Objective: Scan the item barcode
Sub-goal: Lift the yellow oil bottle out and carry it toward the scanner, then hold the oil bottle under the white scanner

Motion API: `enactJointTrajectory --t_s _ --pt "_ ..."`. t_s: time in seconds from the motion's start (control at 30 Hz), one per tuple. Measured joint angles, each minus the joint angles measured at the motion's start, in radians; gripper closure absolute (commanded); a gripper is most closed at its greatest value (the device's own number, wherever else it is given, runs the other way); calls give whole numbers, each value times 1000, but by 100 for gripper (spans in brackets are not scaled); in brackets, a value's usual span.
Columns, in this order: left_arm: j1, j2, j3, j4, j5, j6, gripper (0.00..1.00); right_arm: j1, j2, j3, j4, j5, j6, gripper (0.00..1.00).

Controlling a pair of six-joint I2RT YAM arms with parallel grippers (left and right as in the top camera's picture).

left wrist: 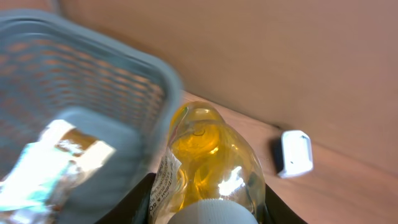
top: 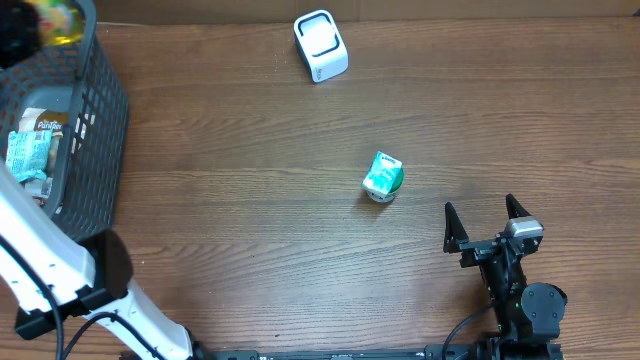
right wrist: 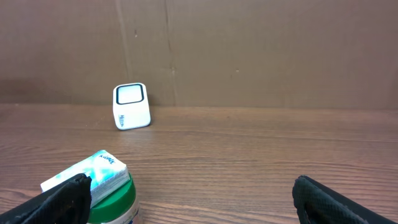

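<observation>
Left wrist view: a clear bottle [left wrist: 208, 162] of yellow liquid with a pale cap fills the lower frame, its label partly showing.
Left gripper [left wrist: 208, 210]: closed on the bottle, a dark finger at either side near the cap.
Bottle position: at the rim of the grey basket [top: 100, 110], at the table's far left corner, blurred from overhead.
Basket contents: packets [top: 30, 150], details unclear.
Scanner [top: 320, 45]: small white unit standing on the table [top: 250, 250] near the far edge, well apart from the bottle.
Green tub [top: 382, 177]: on the table between the scanner and the right arm.
Right gripper [top: 487, 222]: jaws spread wide, holding nothing, near the tub.
</observation>
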Motion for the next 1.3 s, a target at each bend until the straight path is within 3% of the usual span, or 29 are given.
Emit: enactJointTrajectory --t_s 0.3,0.6,0.97,1.3 --pt "-313 -16 -56 -93 -82 3 79 0 0 0 -1 0 0 0" --pt "-608 -16 -344 -63 -222 2 76 0 0 0 -1 0 0 0" --pt "-882 -16 -810 270 -245 -23 75 0 0 0 0 0 0 0" --pt "-973 -16 -1078 478 -277 -146 72 0 0 0 0 0 0 0"
